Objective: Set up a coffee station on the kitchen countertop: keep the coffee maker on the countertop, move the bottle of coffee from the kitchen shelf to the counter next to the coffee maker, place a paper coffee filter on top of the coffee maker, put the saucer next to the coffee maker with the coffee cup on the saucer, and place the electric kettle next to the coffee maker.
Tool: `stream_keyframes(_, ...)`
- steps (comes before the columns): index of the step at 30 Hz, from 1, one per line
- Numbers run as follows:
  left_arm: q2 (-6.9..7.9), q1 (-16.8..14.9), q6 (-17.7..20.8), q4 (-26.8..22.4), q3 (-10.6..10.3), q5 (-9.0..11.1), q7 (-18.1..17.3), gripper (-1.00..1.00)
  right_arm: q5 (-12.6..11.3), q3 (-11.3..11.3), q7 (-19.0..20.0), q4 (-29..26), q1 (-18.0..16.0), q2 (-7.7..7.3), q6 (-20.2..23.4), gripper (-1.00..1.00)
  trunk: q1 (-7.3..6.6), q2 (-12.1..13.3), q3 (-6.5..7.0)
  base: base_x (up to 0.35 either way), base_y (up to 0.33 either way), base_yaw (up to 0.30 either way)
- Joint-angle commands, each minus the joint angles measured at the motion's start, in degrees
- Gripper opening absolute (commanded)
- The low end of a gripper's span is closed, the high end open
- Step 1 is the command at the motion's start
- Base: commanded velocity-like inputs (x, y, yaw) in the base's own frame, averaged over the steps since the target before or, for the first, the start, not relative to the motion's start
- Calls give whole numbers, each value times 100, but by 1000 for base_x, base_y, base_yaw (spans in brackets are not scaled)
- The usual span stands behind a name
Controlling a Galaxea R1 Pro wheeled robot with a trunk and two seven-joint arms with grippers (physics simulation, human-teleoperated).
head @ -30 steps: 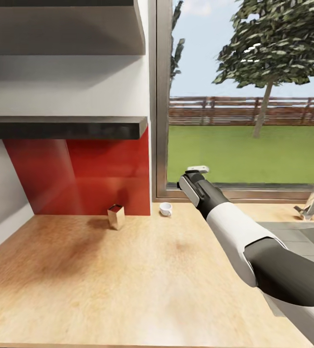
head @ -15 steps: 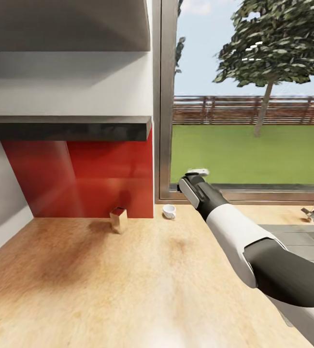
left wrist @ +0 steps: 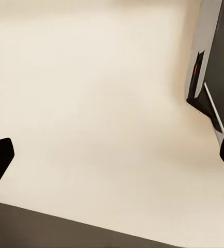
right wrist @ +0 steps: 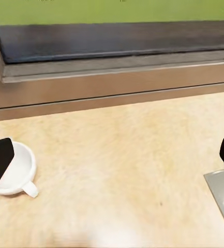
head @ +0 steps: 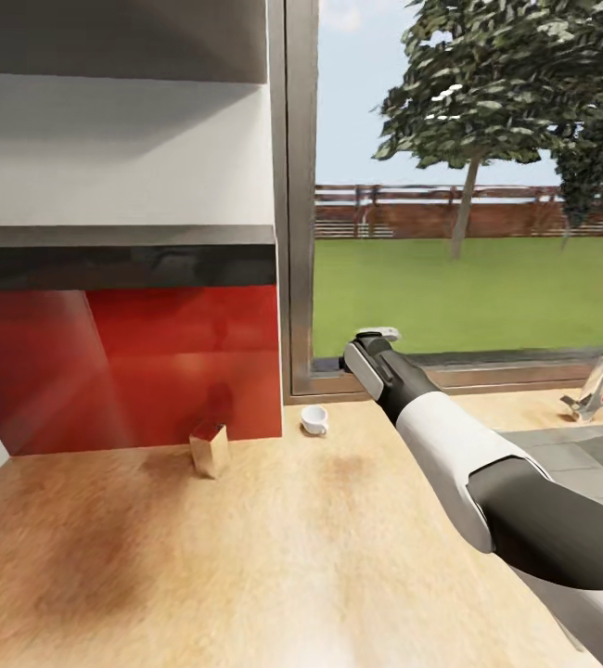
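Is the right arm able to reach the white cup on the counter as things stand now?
Probably yes. The right gripper is open above the counter, and the cup sits just beside it near the window. Only bare wood lies between them; the small block stands well off to the side.

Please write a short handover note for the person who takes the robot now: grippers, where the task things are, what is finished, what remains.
Right gripper: open, empty, above the kitchen countertop near the window.
Left gripper: open, empty.
Coffee cup: upright on the countertop by the window frame, no saucer under it. A small tan box stands to its left.
Done: nothing that these views confirm.
Left: all steps; the cup is the nearest thing.
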Motion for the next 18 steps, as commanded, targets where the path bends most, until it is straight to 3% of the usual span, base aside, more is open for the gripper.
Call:
stream_keyframes(1, -4, 4, -9, -12, -16, 45, 8, 100, -53, 28, -52, -2, -8, 0, 11, 100, 6, -12, -12, 171, 33, -29)
stream_keyframes(18, -56, 104, 175, 346, -9, 49, -20, 100, -54, 46, -37, -15, -140, 0, 108, 100, 6, -12, -12, 19, 4, -3)
